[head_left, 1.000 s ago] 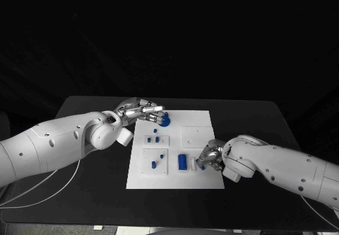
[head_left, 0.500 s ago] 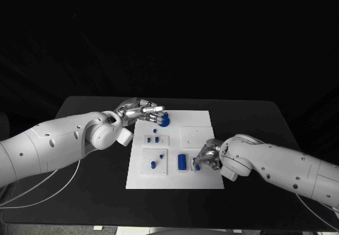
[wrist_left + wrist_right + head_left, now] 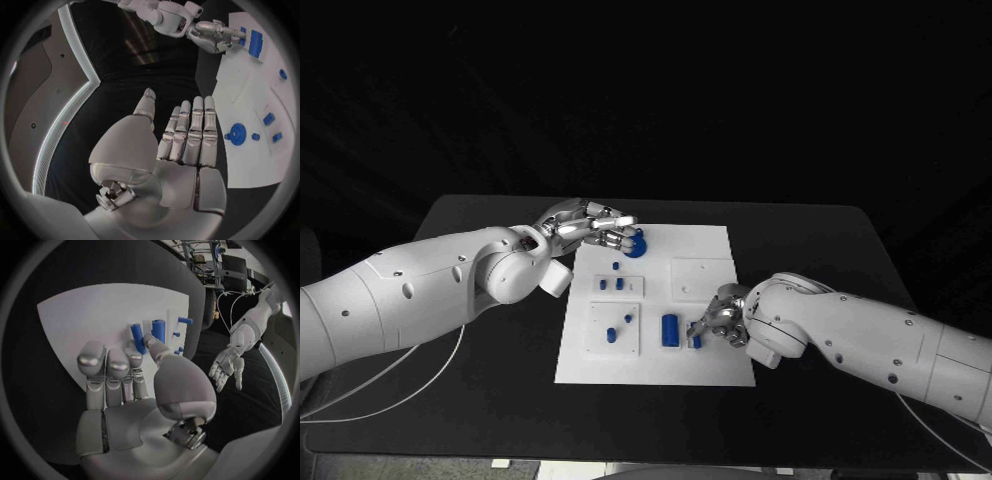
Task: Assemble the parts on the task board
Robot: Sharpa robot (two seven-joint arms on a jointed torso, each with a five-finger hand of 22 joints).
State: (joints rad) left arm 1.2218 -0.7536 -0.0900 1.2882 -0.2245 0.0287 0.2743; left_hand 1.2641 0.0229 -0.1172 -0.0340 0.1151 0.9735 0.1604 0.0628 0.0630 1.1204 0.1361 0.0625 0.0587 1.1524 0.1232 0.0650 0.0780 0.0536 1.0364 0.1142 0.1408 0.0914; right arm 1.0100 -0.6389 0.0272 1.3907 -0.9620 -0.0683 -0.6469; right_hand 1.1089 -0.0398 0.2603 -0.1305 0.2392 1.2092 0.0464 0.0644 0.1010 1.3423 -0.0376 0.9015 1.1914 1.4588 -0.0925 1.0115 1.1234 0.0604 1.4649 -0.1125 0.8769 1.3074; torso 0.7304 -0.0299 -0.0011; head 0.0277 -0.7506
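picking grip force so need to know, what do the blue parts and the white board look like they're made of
Blue parts: probably moulded or printed plastic, given their uniform saturated colour and dull, glint-free surface. Task board: flat matte white plate, likely plastic or painted sheet; the pictures cannot settle which. Right hand, by contrast, has shiny silver, metallic-looking fingers.

In the head view the right hand (image 3: 726, 318) covered part of the board (image 3: 704, 364) and the small part (image 3: 697, 341) beside the cylinder (image 3: 671, 329); whether it touched that part could not be told. The left hand (image 3: 589, 225) hid one side of the round part (image 3: 635, 244). The board's recesses were too small to read.
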